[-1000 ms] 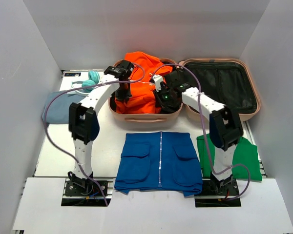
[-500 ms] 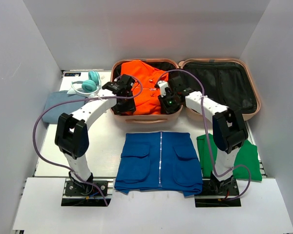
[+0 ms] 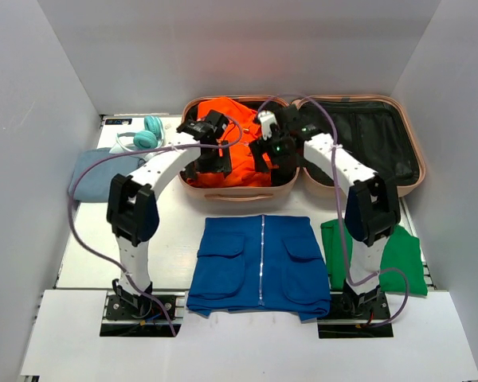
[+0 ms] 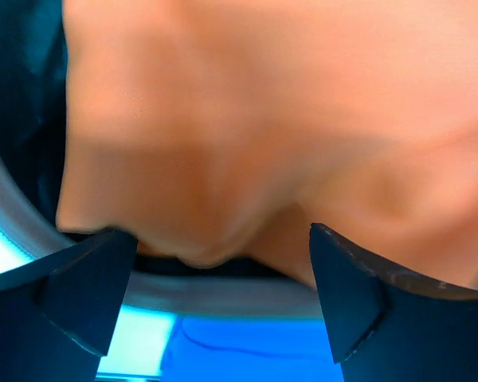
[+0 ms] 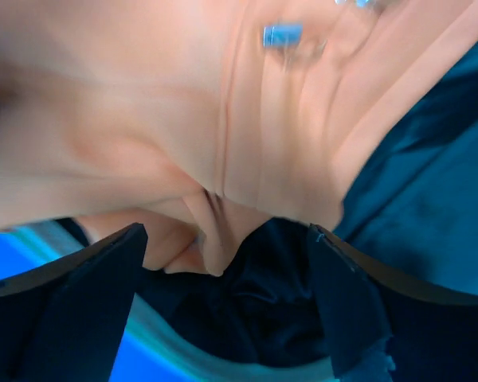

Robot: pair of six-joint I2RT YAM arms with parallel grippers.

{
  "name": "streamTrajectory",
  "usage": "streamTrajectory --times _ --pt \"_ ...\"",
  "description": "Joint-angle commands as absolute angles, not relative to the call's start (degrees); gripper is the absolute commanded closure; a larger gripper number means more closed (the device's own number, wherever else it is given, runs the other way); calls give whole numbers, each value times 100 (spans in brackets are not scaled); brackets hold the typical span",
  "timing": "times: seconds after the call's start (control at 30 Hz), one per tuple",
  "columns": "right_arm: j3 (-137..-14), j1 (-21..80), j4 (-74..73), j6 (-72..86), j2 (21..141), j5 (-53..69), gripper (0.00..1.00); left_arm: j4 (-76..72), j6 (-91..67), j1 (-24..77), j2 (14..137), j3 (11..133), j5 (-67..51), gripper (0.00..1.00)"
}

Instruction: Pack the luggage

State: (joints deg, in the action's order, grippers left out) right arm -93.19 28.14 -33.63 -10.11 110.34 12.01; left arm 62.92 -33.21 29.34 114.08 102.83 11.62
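The pale pink luggage (image 3: 240,193) lies open at the back of the table, its black-lined lid (image 3: 366,143) spread to the right. An orange garment (image 3: 235,147) lies in its left half. My left gripper (image 3: 208,165) hovers over the garment's left side, open and holding nothing. Over the garment's right side my right gripper (image 3: 265,161) is also open and empty. In the left wrist view the orange garment (image 4: 263,119) fills the area above my open left gripper (image 4: 219,270). In the right wrist view the garment's edge (image 5: 183,103) and black lining (image 5: 263,310) lie between the fingers of my right gripper (image 5: 223,263).
A blue garment lies flat in front of the luggage. A green garment (image 3: 390,255) sits at the near right. Teal headphones (image 3: 143,137) and a grey-blue folded garment (image 3: 95,171) are at the left. White walls enclose the table on three sides.
Both grippers were shut on the orange garment and have opened, letting it go. The garment has sunk from a raised bunch to lie spread in the luggage's left half.
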Motion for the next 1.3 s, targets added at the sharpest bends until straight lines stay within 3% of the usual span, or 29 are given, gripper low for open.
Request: streamTrajectory --times 0.0,0.1,0.2,0.23,0.27,0.33,0.37,0.47,0.6,0.8,0.97,1.07,1.17,1.2,1.27 --pt "-10106 2821 -3875 -993 10521 1449 12 6459 -2981 2971 10522 10713 1134 0" --pt "-10256 2856 -4087 -888 10424 2062 10 6513 -2857 2962 10065 10705 1204 0" --pt "-10379 2944 -3973 -678 10581 2800 36 6252 -2795 2945 9731 10409 1502 0" --pt "-10415 2970 -3973 -598 10652 2978 56 6136 -2856 2849 9721 10337 1529 2" --pt "-10459 3049 -3868 -511 10713 3293 64 6065 -2865 2795 9747 10266 1494 11" --pt "-10441 3085 -3771 -290 11003 3603 67 6056 -2988 2593 10054 10301 1293 21" --pt "-10433 3128 -3753 -203 11082 3804 68 6117 -3006 2541 10176 10492 979 31" --pt "-10257 3182 -3543 -45 11504 4069 74 6074 -2989 2435 10766 10625 643 44" --pt "-10195 3120 -3481 -44 12119 4201 79 5898 -2839 2426 11512 10661 326 49" --pt "-9941 3067 -3429 -132 12674 2937 86 5739 -2768 2426 11979 10292 518 53" --pt "-9808 3041 -3313 -132 12683 2109 86 5949 -2795 2408 12208 10256 536 55" --pt "-9993 3041 -3471 -342 12393 2083 77 6169 -2690 2417 12068 10555 492 53" --pt "-10413 3059 -3779 -422 11937 1969 64 6057 -2488 2417 11506 10696 466 16" --pt "-10493 3032 -3797 -413 11614 1917 48 5969 -2331 2408 11148 10679 440 0" --pt "-10399 3041 -3718 -352 11348 1759 28 5846 -2207 2417 10715 10600 334 0"
